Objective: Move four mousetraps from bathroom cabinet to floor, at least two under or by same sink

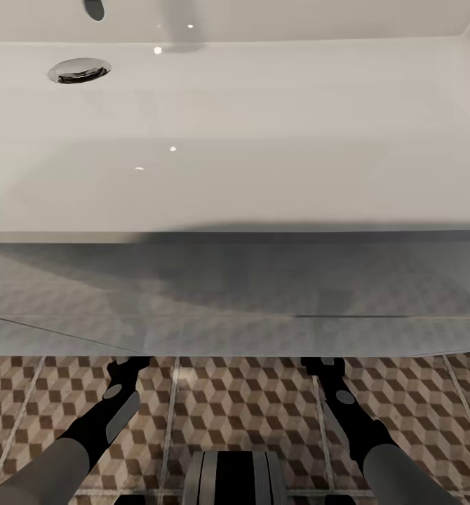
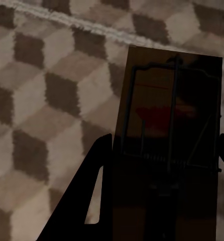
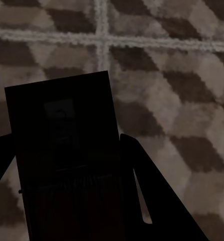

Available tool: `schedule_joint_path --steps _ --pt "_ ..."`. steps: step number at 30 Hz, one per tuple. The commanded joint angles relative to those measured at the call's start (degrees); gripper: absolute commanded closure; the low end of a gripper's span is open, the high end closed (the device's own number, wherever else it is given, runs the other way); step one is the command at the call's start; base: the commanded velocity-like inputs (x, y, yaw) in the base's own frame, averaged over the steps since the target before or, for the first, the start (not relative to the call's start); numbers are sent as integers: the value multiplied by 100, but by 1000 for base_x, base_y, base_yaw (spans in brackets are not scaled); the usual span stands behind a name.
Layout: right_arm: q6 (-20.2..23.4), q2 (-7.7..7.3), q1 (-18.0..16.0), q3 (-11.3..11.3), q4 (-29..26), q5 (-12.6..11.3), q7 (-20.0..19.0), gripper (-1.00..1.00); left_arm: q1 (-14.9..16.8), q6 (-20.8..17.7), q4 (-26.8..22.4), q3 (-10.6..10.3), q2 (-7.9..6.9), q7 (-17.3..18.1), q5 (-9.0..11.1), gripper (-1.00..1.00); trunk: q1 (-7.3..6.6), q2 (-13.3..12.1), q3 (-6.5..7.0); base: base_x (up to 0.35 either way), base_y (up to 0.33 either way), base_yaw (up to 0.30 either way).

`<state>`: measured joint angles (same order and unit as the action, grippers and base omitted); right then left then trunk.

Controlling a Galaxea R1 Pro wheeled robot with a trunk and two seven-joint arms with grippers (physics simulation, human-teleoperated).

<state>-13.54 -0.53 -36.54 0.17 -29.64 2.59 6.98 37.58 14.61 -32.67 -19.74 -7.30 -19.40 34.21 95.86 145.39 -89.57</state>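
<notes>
Brown, beige and white cube tiles make up the floor (image 1: 249, 414) nearest the robot, crossed by pale grout lines. Both dark arms reach forward and down over it, one at the left and one at the right, their tips passing out of sight under the white sink (image 1: 263, 140) in the head view.

Seen from the left wrist, the left gripper (image 2: 162, 165) has its fingers (image 2: 94, 175) clamped on the sides of a mousetrap (image 2: 172, 120), a tan-brown board with dark wire parts and a red patch, held above the tiles. Whether it touches the floor cannot be told.

Seen from the right wrist, the right gripper (image 3: 67, 165) has its fingers (image 3: 142, 181) pressed against a second mousetrap (image 3: 62, 125), which is in deep shadow so its wire parts barely show. It also hangs over the tiles, near a grout crossing.

Farther off, the sink's front edge overhangs a grey shadowed panel (image 1: 235, 294). Its basin is wide and glossy, with a chrome drain (image 1: 79, 70) at the far left.
</notes>
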Motion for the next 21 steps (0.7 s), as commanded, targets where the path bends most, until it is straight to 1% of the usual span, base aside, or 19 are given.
schedule_joint_path --steps 1,16,21 --pt "-17 0 -2 1 4 8 6 100 4 20 -17 -46 -8 -67 35 100 -1 1 -3 0 0 0" --pt "-17 0 -11 2 4 6 6 100 6 -2 -32 -37 -17 -72 28 100 -1 1 -3 0 0 0" --pt "-17 0 -11 8 18 -5 6 100 9 7 2 -31 -68 -72 25 100 -1 1 -3 0 0 0"
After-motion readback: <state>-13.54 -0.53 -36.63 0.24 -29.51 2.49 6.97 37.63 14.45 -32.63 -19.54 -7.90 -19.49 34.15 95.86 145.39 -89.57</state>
